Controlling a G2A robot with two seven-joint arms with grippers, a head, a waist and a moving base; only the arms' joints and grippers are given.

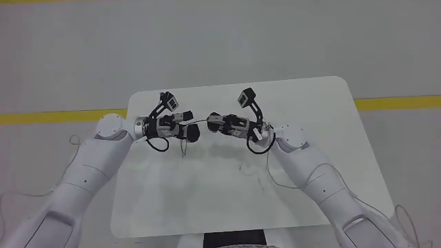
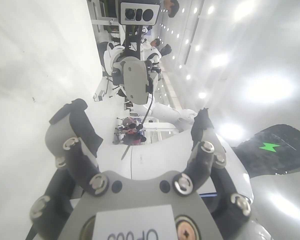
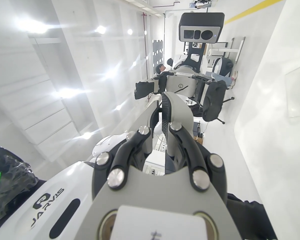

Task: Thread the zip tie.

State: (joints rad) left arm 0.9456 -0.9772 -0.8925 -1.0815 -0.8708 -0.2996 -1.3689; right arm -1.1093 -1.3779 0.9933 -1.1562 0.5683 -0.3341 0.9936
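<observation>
Both arms are over the white bench [image 1: 310, 110], grippers tip to tip above its far half, a little left of centre. The left gripper [image 1: 185, 125] is on the left and the right gripper [image 1: 212, 120] on the right, with a small gap between them.

Right gripper: fingers [image 3: 178, 118] closed, pads meeting. They pinch one end of the zip tie [image 1: 198, 120].

Zip tie: a thin dark strip, held off the bench. It runs from the right gripper leftward across the gap. In the left wrist view its free tip lies in the space between the left gripper's fingers [image 2: 76, 126] and, as far as can be told, touches neither.

Left gripper: fingers spread wide, black-padded, with nothing clamped. The tie's tip is inside the opening but not gripped.

The tie's head is not made out in any view, so I cannot tell which end the right gripper has.

A thin dark strand [image 1: 182, 148] hangs below the left gripper toward the bench. I cannot tell whether it is a cable or something else.
</observation>
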